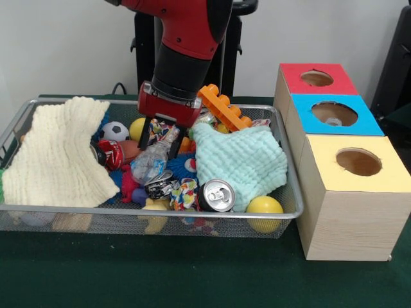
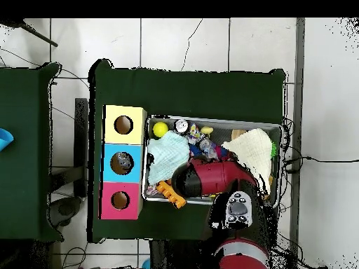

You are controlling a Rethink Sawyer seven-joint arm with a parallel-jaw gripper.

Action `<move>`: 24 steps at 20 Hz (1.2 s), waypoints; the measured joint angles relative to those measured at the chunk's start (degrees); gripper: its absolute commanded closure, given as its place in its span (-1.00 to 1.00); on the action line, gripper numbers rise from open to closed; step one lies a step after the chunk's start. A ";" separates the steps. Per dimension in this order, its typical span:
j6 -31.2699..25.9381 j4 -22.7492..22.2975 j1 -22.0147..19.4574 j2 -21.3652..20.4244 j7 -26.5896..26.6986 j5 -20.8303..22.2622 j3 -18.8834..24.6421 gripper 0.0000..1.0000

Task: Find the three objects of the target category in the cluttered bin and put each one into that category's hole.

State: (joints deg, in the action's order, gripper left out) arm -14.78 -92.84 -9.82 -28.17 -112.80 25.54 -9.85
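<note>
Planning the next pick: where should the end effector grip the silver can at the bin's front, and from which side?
Grip the silver can across its round body, coming from above. It stands tilted, lid end facing up, and the mint cloth crowds one side.

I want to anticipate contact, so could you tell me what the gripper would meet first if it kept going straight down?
Probably the crumpled clear plastic bottle, which lies right under the gripper in the front view; depth is uncertain, so the colourful wrapper beside it might touch first.

One wire bin (image 1: 286,212). Two cloths: one cream (image 1: 58,154), one mint (image 1: 241,157). One wooden box (image 1: 350,212) with three holes: red (image 1: 316,78), blue (image 1: 334,113), yellow (image 1: 358,162). Two yellow balls (image 1: 264,206) (image 1: 136,128). One soccer ball (image 1: 115,131). Several cans (image 1: 216,195). One orange brick (image 1: 225,107).
</note>
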 measured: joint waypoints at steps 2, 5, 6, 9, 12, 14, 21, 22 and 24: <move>0.00 0.00 0.05 0.31 0.00 0.00 0.00 -1.00; 0.00 -0.02 0.09 0.74 0.00 0.00 0.00 -1.00; 0.00 -0.02 0.09 0.82 0.00 0.00 0.00 -1.00; 0.00 -0.02 0.09 0.88 0.00 -0.01 0.00 -1.00; 0.00 -0.02 0.13 0.87 0.00 0.00 -0.01 -1.00; 0.00 -0.02 0.19 0.88 0.00 0.00 -0.01 -1.00; 0.00 -0.02 0.24 0.88 0.00 0.00 -0.01 -1.00; 0.00 -0.02 0.23 0.88 0.00 0.00 -0.01 -1.00; 0.00 -0.02 0.24 0.88 0.00 0.00 -0.01 -1.00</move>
State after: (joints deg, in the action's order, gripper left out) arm -14.78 -92.86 -9.58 -27.29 -112.80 25.54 -9.86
